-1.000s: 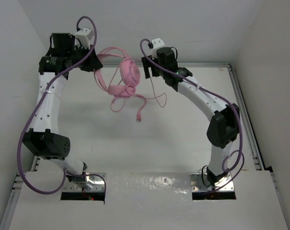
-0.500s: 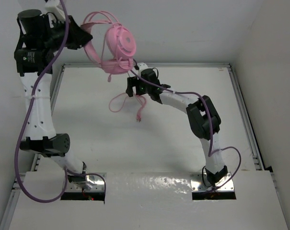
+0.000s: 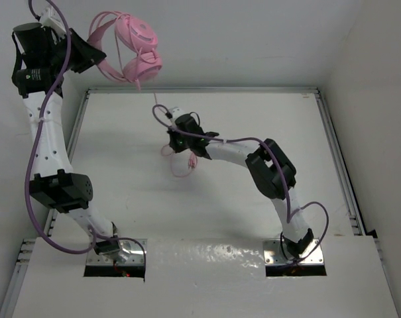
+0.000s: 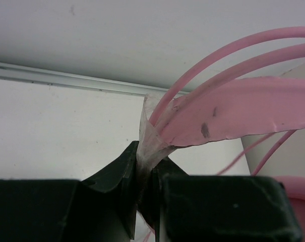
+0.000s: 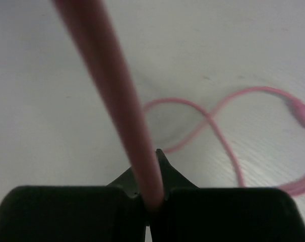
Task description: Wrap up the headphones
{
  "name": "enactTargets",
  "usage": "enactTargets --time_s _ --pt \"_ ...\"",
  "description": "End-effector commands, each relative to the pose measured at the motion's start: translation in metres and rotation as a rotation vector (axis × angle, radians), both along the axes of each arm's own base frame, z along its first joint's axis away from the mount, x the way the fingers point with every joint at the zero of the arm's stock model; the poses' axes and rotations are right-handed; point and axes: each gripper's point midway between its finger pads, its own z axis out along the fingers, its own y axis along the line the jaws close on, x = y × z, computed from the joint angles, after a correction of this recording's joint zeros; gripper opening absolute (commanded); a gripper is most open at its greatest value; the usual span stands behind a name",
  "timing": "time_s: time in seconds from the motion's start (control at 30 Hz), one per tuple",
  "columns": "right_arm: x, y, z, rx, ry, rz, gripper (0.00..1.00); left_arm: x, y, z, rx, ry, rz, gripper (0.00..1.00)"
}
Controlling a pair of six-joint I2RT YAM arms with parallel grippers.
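The pink headphones (image 3: 138,50) hang high in the air at the back left, both earcups close together. My left gripper (image 3: 98,59) is shut on their headband (image 4: 233,108), pinching the band's middle between the jaws (image 4: 144,161). The thin pink cord (image 3: 155,99) drops from the earcups to my right gripper (image 3: 173,142), which sits low over the table and is shut on the cord (image 5: 117,101). In the right wrist view the cord runs up out of the closed right gripper (image 5: 149,189). Beyond it the rest of the cord lies in loose loops (image 5: 212,121) on the table (image 3: 120,185).
The back wall meets the table along a metal rail (image 3: 253,88), and another rail (image 3: 337,159) runs down the right side. Thick purple robot cables (image 3: 34,172) trail along both arms. The cord's plug end (image 5: 304,113) lies at the right of the loops.
The left arm has raised the headphones up and to the left. The right arm has swung left and down to the table, and its jaws have shut on the cord.
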Motion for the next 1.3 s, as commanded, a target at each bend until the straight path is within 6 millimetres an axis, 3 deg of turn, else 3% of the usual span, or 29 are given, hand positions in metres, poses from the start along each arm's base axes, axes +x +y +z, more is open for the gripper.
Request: enactTargets --time_s 0.0,0.03,0.1,0.13,0.17,0.2,0.23,0.27,0.33,0.37,0.4,0.47,0.53,0.57,0.67,0.7,0.73,0.77,0.8,0.87,0.9,0.93,1.07,1.13,1.2,1.27 --pt "-0.032 0.058 0.041 0.009 -0.071 0.144 0.0 -0.001 0.004 0.033 -0.072 -0.09 0.057 0.0" --pt "-0.052 0.088 0.052 0.039 -0.06 0.242 0.0 0.001 0.009 0.027 -0.083 -0.075 0.075 0.0" --pt "-0.083 0.113 0.061 0.037 -0.015 0.385 0.0 0.009 0.012 0.009 -0.125 -0.029 0.085 0.0" --pt "-0.115 0.132 0.062 0.05 0.017 0.5 0.0 0.012 0.014 0.001 -0.135 -0.013 0.089 0.0" --pt "-0.134 0.133 0.053 0.011 0.057 0.548 0.0 0.017 0.017 -0.012 -0.135 0.003 0.102 0.0" --pt "-0.147 0.137 0.056 -0.015 0.032 0.604 0.0 0.021 0.021 -0.02 -0.128 0.011 0.119 0.0" --pt "-0.171 0.144 0.056 -0.038 0.025 0.66 0.0 0.026 0.033 -0.028 -0.107 0.021 0.179 0.0" --pt "-0.181 0.142 0.066 -0.047 0.009 0.677 0.0 0.03 0.04 -0.041 -0.076 0.035 0.204 0.0" --pt "-0.204 0.138 0.066 -0.068 0.003 0.729 0.0 0.035 0.058 -0.053 -0.028 0.051 0.286 0.0" --pt "-0.207 0.137 0.082 -0.045 -0.012 0.724 0.0 0.035 0.064 -0.062 -0.031 0.068 0.304 0.0" --pt "-0.21 0.134 0.08 -0.045 0.0 0.72 0.0 0.036 0.065 -0.064 -0.042 0.067 0.299 0.0" --pt "-0.203 0.129 0.081 -0.058 -0.008 0.687 0.0 0.037 0.055 -0.061 -0.096 0.052 0.229 0.0" --pt "-0.183 0.118 0.078 -0.096 -0.031 0.623 0.0 0.036 0.051 -0.056 -0.107 0.038 0.213 0.0" --pt "-0.182 0.113 0.076 -0.12 -0.023 0.626 0.0 0.035 0.053 -0.053 -0.099 0.029 0.22 0.0" --pt "-0.19 0.112 0.101 -0.136 -0.051 0.685 0.0 0.037 0.066 -0.052 0.015 -0.001 0.273 0.0" --pt "-0.196 0.118 0.129 -0.091 -0.078 0.711 0.0 0.039 0.077 -0.054 0.074 -0.003 0.337 0.0" --pt "-0.2 0.121 0.137 -0.073 -0.079 0.73 0.0 0.04 0.08 -0.061 0.175 -0.004 0.337 0.0" --pt "-0.205 0.123 0.166 -0.026 -0.108 0.74 0.0 0.044 0.069 -0.066 0.242 -0.004 0.318 0.0" --pt "-0.208 0.123 0.182 0.0 -0.124 0.745 0.0 0.043 0.073 -0.069 0.319 0.0 0.359 0.0" --pt "-0.204 0.114 0.227 0.044 -0.202 0.706 0.0 0.043 0.056 -0.095 0.502 0.028 0.319 0.0" --pt "-0.194 0.101 0.254 0.042 -0.27 0.632 0.0 0.039 0.055 -0.093 0.56 0.013 0.32 0.0" --pt "-0.187 0.093 0.268 0.029 -0.32 0.595 0.0 0.036 0.047 -0.115 0.637 0.045 0.267 0.0" --pt "-0.155 0.05 0.304 -0.057 -0.448 0.407 0.0 0.03 0.034 -0.148 0.76 0.113 0.141 0.0" --pt "-0.131 0.025 0.301 -0.139 -0.434 0.307 0.0 0.022 0.015 -0.165 0.816 0.134 0.014 0.0" --pt "-0.104 0.001 0.31 -0.17 -0.428 0.225 0.0 0.012 -0.009 -0.178 0.819 0.127 -0.139 0.0" --pt "-0.075 -0.03 0.307 -0.239 -0.389 0.132 0.0 0.004 -0.035 -0.18 0.813 0.098 -0.254 0.0"
